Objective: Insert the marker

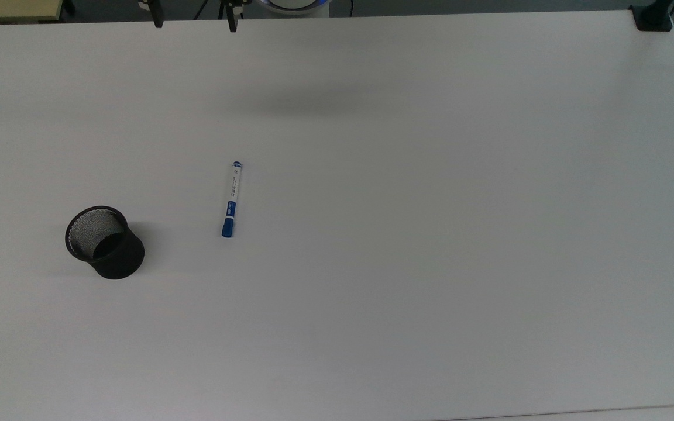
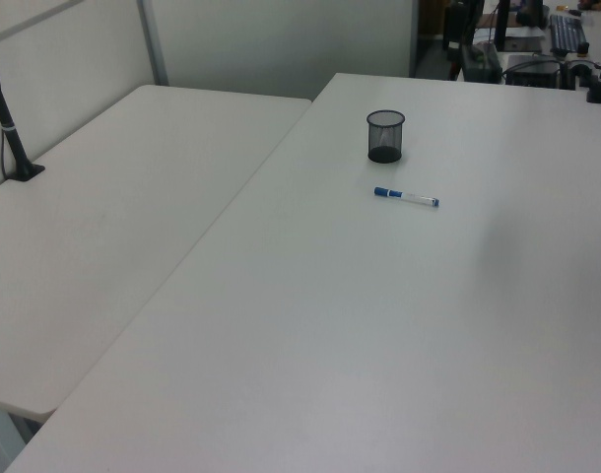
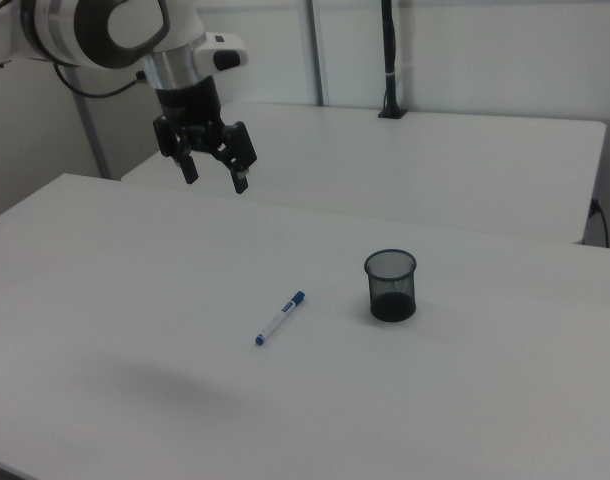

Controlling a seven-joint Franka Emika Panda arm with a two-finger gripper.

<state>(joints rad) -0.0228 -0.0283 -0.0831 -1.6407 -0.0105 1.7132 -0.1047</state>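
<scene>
Jaws spread apart, nothing between them; black two-finger gripper (image 3: pixel 214 170) hangs high above white table (image 3: pixel 105 300), well apart from slim white-barrelled marker w/ blue cap (image 1: pixel 231 199) (image 2: pixel 406 197) (image 3: pixel 280 318). Marker lies flat on table, near black mesh cup (image 1: pixel 105 241) (image 2: pixel 385 135) (image 3: pixel 391 284), which stands upright; not touching.

A black mesh cup (image 1: pixel 105 241) stands upright on the white table (image 1: pixel 430 204) (open end up); a second white table (image 2: pixel 94 227) adjoins it, with a black post (image 3: pixel 388 60) behind.
</scene>
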